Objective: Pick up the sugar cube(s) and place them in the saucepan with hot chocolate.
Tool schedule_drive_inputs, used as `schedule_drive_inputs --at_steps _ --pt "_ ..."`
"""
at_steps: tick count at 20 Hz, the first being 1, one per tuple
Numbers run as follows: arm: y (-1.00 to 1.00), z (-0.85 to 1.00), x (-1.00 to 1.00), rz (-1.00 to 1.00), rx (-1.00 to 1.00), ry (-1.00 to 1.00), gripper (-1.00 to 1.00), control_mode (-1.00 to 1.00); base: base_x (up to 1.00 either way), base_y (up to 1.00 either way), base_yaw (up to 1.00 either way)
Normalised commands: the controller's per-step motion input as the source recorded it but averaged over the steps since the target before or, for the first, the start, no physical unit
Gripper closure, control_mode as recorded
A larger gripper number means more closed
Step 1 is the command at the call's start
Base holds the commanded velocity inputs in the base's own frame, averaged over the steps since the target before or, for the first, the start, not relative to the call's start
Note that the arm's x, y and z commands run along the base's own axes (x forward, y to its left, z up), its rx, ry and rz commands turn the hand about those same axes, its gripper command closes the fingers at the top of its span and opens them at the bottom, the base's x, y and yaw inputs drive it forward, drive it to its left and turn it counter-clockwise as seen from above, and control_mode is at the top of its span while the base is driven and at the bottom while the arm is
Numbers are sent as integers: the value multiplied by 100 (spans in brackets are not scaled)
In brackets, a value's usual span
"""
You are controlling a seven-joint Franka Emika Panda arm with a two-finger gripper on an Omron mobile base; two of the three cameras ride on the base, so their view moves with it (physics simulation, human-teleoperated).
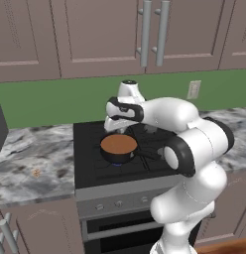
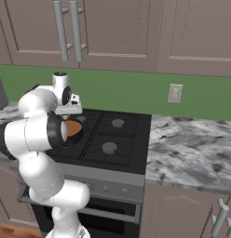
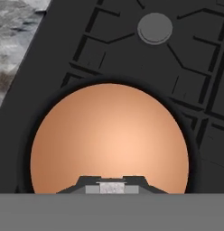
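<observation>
Hand pinches pale sugar cube over round black saucepan (smooth orange-brown liquid).

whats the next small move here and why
Probably open the jaws to release. In the hand view the gripper is shut on a small pale block, likely the sugar cube, and looks straight down at the orange-brown surface of the saucepan on the stove. The left base view also puts the hand just above the pan, so the cube should fall inside.
</observation>
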Motion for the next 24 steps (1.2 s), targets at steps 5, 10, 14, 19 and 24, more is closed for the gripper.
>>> schedule_drive_inputs --at_steps 5,10,14,19,24 --pt "4 -23 2 0 0 0 100 -100 0 0 0" --pt "4 -11 1 0 0 0 100 -100 0 0 0" --pt "0 0 0 0 0 0 -100 -100 0 0 0" --pt "0 0 0 0 0 0 -100 -100 0 0 0" --pt "-2 1 0 0 0 0 -100 -100 0 0 0"
